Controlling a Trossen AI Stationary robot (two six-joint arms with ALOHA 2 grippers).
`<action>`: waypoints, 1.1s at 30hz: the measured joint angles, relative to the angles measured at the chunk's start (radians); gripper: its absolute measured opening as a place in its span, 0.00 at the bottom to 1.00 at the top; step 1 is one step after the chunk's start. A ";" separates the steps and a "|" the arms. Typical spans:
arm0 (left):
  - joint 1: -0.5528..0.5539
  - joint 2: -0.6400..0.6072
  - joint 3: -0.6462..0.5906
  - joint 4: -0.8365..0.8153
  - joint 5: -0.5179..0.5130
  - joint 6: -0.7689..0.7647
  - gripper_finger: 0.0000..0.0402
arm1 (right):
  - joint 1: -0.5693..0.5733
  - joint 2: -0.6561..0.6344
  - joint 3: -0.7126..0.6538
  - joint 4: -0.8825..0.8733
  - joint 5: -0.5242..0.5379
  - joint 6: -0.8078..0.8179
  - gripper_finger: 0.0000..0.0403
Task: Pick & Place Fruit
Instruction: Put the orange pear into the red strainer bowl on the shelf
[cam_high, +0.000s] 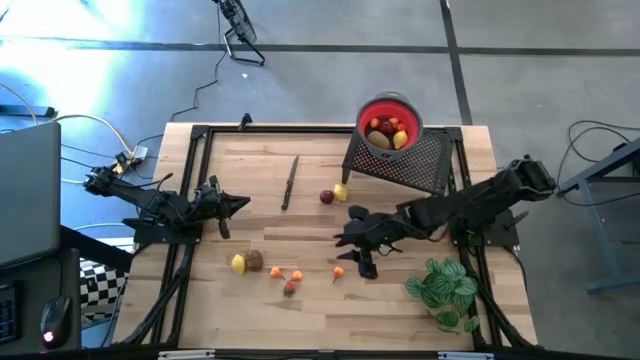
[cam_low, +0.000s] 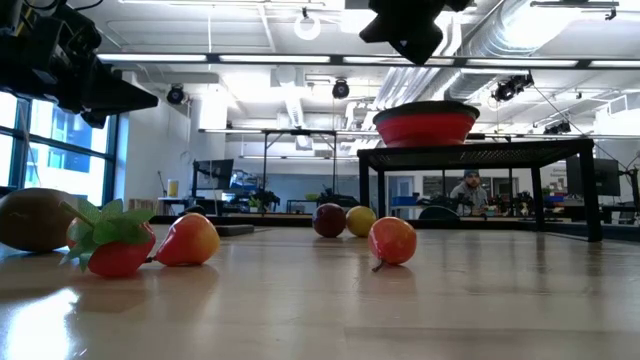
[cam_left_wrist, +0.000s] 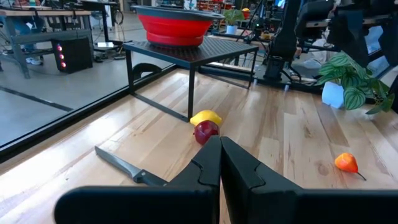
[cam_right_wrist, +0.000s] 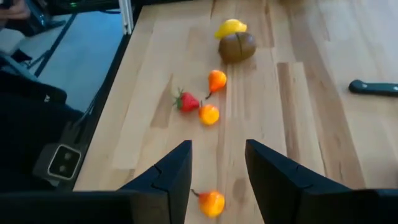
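High view: right gripper hovers mid-table above an orange fruit; left gripper waits at the left.

Left wrist: its jaws sit pressed together, empty.

Right wrist: jaws apart, holding nothing, orange fruit below between them.

Table: pale planked wood, smooth with slight sheen. Fruit: glossy plastic. Bowl: matt red. Stand: black perforated metal. Knife: dull metal blade.
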 joint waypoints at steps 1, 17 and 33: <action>0.000 0.000 0.000 0.000 0.000 0.000 0.00 | 0.005 0.000 0.000 -0.008 0.000 0.000 0.35; 0.000 0.000 0.000 -0.002 0.000 0.000 0.00 | 0.030 0.000 0.000 -0.008 -0.004 -0.002 0.35; 0.000 0.000 0.000 -0.003 -0.001 0.003 0.00 | 0.030 0.144 0.000 0.034 -0.034 -0.003 0.35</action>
